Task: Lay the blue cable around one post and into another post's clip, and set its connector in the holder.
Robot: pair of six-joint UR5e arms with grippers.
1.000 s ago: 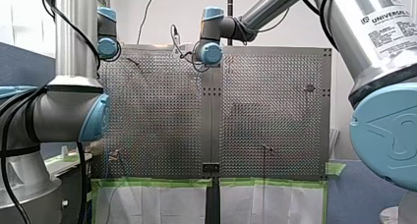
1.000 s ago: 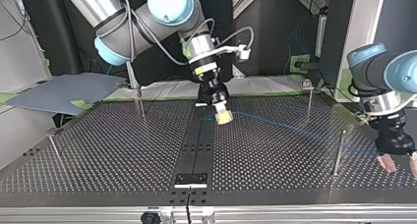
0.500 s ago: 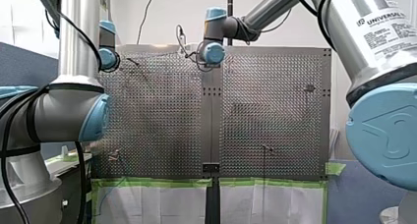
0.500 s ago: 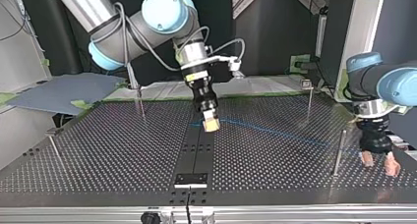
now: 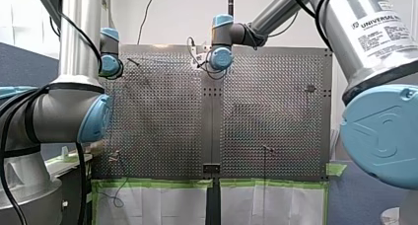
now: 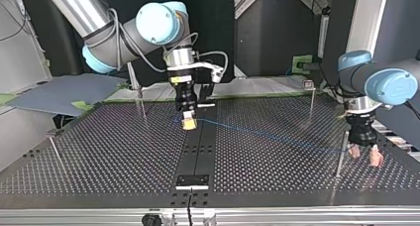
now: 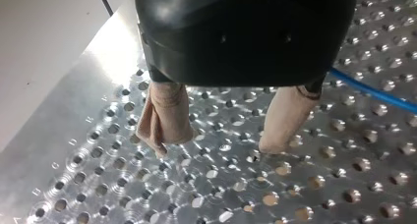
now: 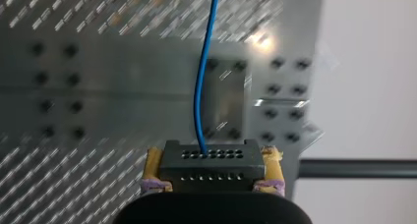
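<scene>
Your right gripper (image 6: 189,123) is clamped on the connector (image 8: 211,171). Draw the cable (image 6: 267,135) low and lightly taut past the top view's right post (image 6: 341,154). Your left gripper (image 7: 214,146) hangs open and empty.

I am running this from afar, and the place is plainly a robotics lab. The work surface is a silver perforated metal desk (image 6: 277,156) mounted on a bare aluminium frame rail (image 6: 297,216), with thin upright metal posts (image 6: 340,154) set into its holes. Two industrial arms of silver tube with pale blue joint caps reach over it: my left arm (image 5: 74,37) and my right arm (image 5: 365,42), whose shell bears a printed label reading UNIVERSAL. Strips of green masking tape (image 5: 157,183) hold white paper sheets (image 5: 162,205) along one desk edge. A loose black cable (image 5: 146,13) hangs down a plain white wall (image 5: 172,18), and dark panels (image 6: 267,32) stand behind the arms in the top view.
</scene>
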